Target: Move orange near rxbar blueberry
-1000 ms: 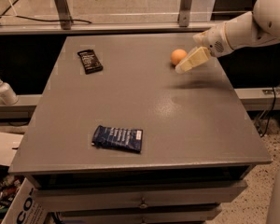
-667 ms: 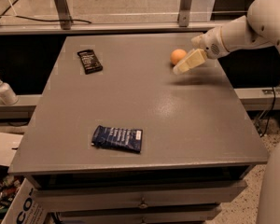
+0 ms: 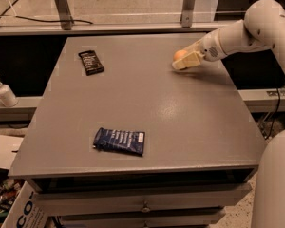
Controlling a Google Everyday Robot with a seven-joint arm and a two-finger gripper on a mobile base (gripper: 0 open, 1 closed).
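Orange fruit (image 3: 179,54), one (end effector (image 3: 181,62) beside)

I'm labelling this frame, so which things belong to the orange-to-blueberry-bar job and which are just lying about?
Job: orange, far right of the table; rxbar blueberry, near front edge; gripper, beside the orange.
Lying about: black wrapper, far left; pump bottle, off the table's left.

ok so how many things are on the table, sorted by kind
snack-bar wrappers: 2, the rxbar blueberry and a black wrapper
fruit: 1, the orange, with the gripper close beside it at the far right of the table
total: 3
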